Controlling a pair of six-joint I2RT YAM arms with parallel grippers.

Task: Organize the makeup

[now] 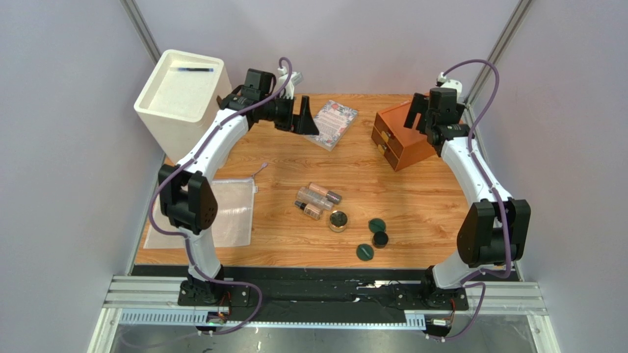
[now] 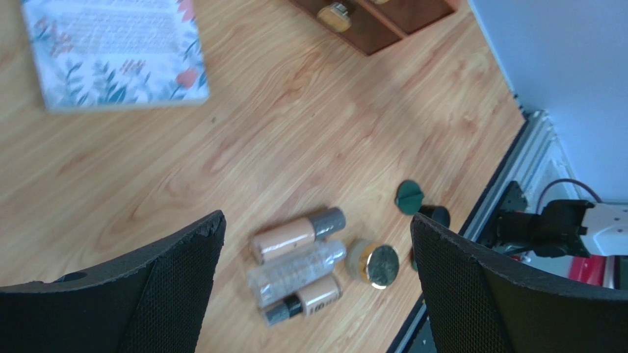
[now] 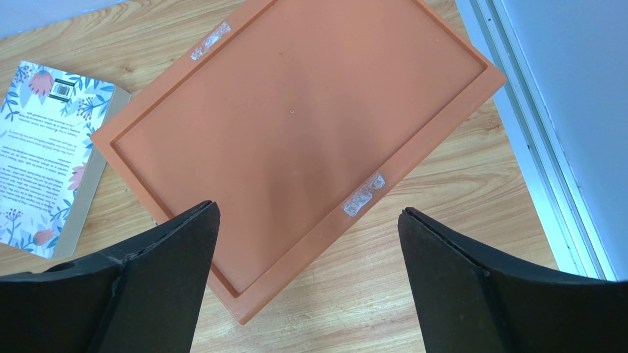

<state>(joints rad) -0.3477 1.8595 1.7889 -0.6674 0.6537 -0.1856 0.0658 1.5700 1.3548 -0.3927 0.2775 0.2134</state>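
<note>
Three pinkish/clear tubes with dark caps [image 1: 315,200] lie side by side at the table's middle. A gold-rimmed compact [image 1: 338,220] lies just right of them. Two dark-green discs [image 1: 377,224] [image 1: 365,252] and a small black jar [image 1: 380,239] lie further right, near the front edge. My left gripper [image 1: 302,118] is open and empty, high at the back by the booklet. In the left wrist view the tubes [image 2: 295,265], compact [image 2: 374,263], one disc [image 2: 410,196] and jar [image 2: 435,215] show far below the left gripper [image 2: 317,222]. My right gripper [image 1: 419,112] hangs open and empty above the brown drawer box [image 3: 295,125].
A floral booklet [image 1: 335,123] lies at the back centre. The brown drawer box [image 1: 402,136] stands at the back right. A tall white bin [image 1: 180,103] with a thin black pen [image 1: 195,70] on it stands at the back left. A clear mesh pouch [image 1: 221,209] lies at the front left.
</note>
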